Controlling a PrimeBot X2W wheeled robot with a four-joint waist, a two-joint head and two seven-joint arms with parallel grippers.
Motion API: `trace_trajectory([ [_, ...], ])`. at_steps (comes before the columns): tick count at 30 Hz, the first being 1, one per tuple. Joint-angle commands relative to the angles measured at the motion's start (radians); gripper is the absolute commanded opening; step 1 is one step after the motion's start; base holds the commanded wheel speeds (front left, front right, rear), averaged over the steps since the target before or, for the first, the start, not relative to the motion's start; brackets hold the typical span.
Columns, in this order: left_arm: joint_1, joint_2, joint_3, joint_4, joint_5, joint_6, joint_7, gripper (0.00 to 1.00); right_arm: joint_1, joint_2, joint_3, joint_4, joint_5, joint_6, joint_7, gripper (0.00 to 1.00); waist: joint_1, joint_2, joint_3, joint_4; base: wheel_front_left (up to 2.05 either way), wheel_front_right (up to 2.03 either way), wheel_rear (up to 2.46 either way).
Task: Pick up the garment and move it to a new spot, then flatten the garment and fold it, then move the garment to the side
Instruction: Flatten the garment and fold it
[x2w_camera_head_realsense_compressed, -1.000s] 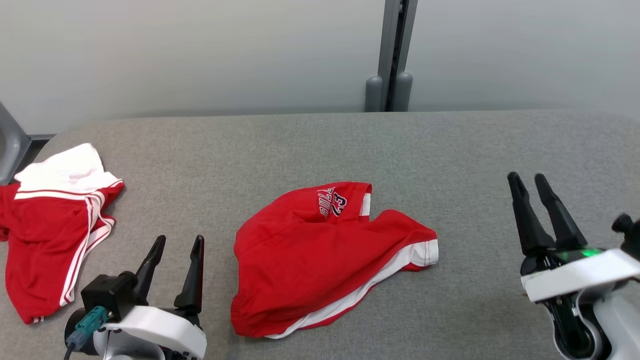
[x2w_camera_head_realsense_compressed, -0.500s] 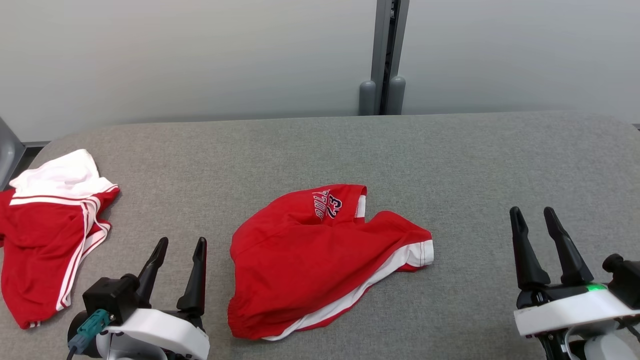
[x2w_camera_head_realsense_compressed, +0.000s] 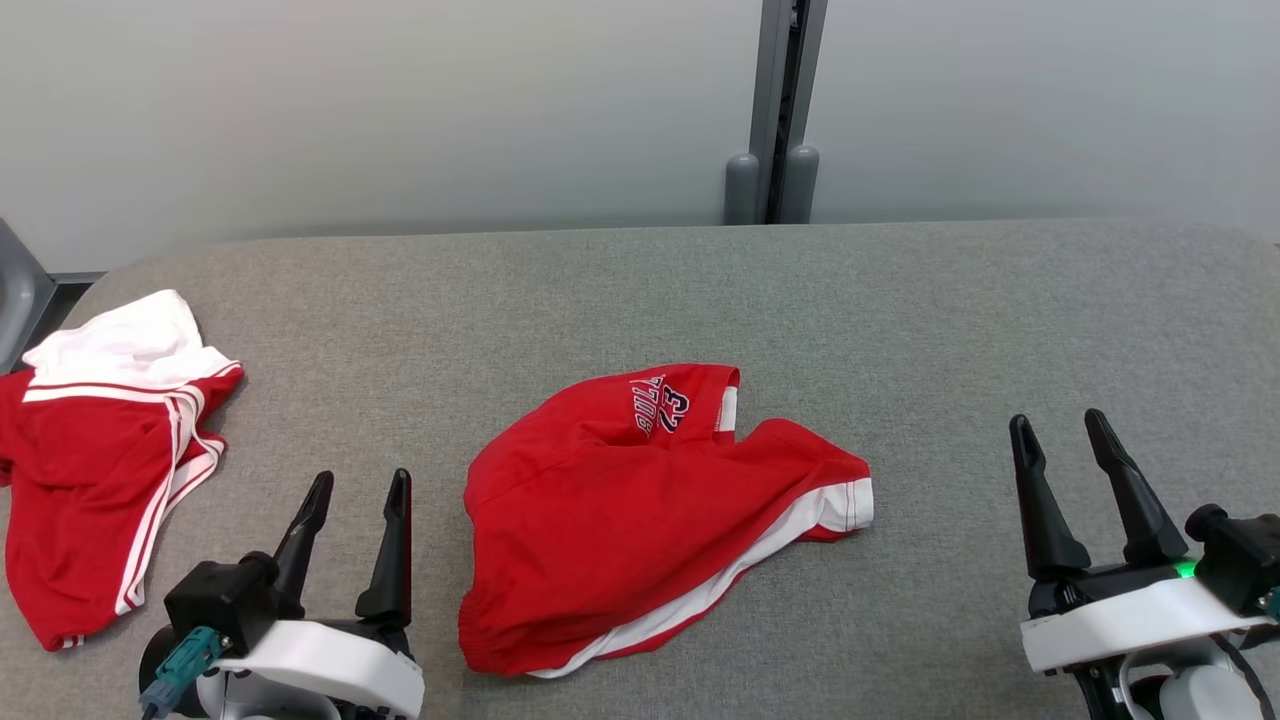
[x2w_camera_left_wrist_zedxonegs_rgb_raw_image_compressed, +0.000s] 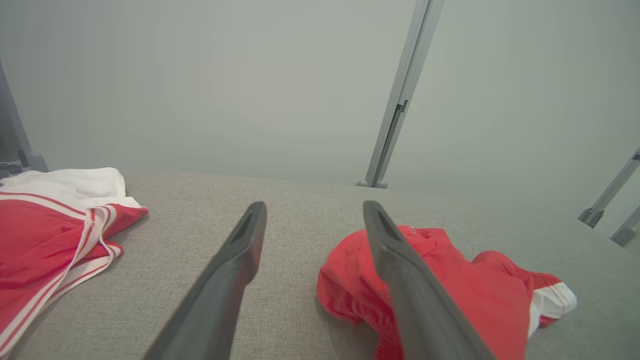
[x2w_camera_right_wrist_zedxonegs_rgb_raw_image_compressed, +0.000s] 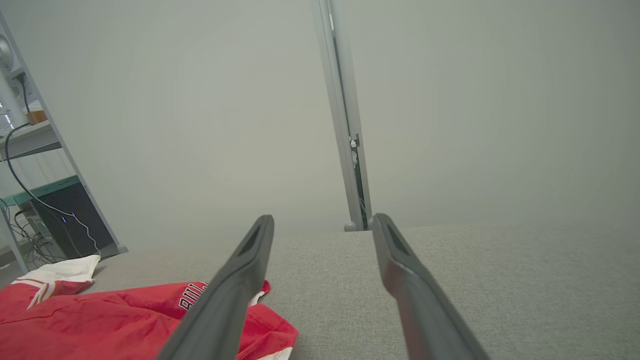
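One red garment (x2w_camera_head_realsense_compressed: 640, 520) lies crumpled mid-table (x2w_camera_head_realsense_compressed: 900, 300), long axis running near-left to far-right, white-trimmed hem pointing right. I have my left gripper (x2w_camera_head_realsense_compressed: 361, 480) and right gripper (x2w_camera_head_realsense_compressed: 1057, 422) flanking it, fingers spread wide, empty, aimed forward.

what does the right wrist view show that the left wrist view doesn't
Right wrist view: a metal shelf rack with a black box and cables at its left edge. Left wrist view: slanted grey posts at its far right. Both: the grey fabric table, the crumpled red shorts, the red and white striped garment and an upright grey post.
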Motion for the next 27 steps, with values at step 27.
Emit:
trace_trajectory([
  [27,-0.009,0.01,-0.008,0.005,0.007,0.019,-0.011,1.0,-0.025,-0.007,-0.002,0.037,-0.001,0.002,-0.006,1.0,0.0,-0.0001,0.007,0.01,0.0,0.0,0.0],
])
